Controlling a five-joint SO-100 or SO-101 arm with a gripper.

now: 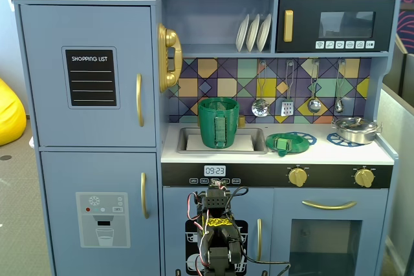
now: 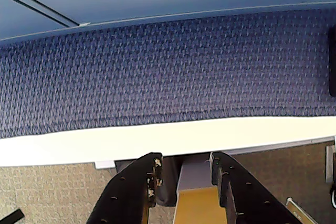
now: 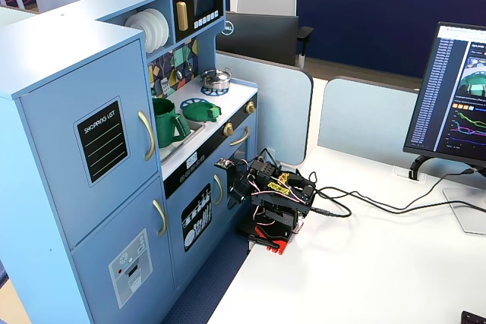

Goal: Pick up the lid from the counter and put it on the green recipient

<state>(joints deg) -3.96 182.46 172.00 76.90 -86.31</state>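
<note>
The green recipient stands upright in the sink, ribbed, with its strap handle facing front; in the side fixed view the recipient is beside the fridge. The lid, a flat green disc with a knob, lies on the counter on a blue burner ring to the right of the sink, and the lid shows in the side view too. My arm is folded low in front of the cabinet door left of the oven, just below the counter. My gripper points down past the white table edge, open and holding nothing. The gripper is level with the lower cabinet.
A steel pot sits on the right burner. Utensils hang on the backsplash above the counter. The white table bears my base and cables. Blue carpet lies between the table and the kitchen. A monitor stands at the right.
</note>
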